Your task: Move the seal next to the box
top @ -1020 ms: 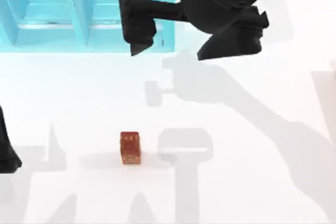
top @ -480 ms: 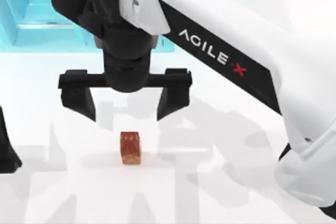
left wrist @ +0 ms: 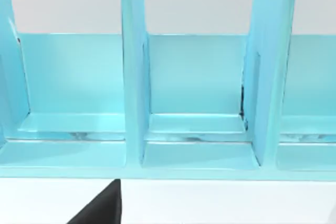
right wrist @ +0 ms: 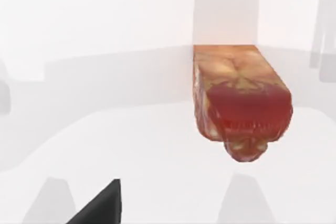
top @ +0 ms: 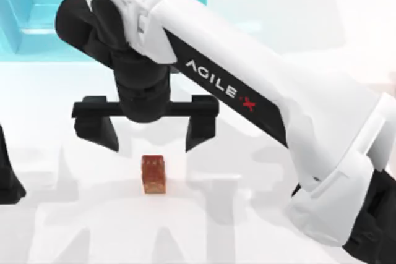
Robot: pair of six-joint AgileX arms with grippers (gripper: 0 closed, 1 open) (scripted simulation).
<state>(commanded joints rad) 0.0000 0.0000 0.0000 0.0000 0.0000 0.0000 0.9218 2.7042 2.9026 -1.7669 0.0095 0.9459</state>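
Observation:
The seal (top: 153, 174), a small reddish-brown block with orange speckles, lies on the white table in the middle front of the top view. My right gripper (top: 148, 134) hangs just behind it, open wide, one finger off to each side of the seal and neither touching it. In the right wrist view the seal (right wrist: 239, 98) sits close ahead, alone on the table. The box (top: 37, 23), a large cyan one with compartments, stands at the back left, and the left wrist view faces the box (left wrist: 199, 129) and its dividers.
My right arm (top: 266, 103) stretches across the table from the front right corner to the middle. My left arm (top: 6, 180) is parked at the left edge. Bare white table lies between the seal and the box.
The right arm swung in from the back, turned its gripper downward with fingers spread wide, and edged closer to the seal. The seal has stayed put.

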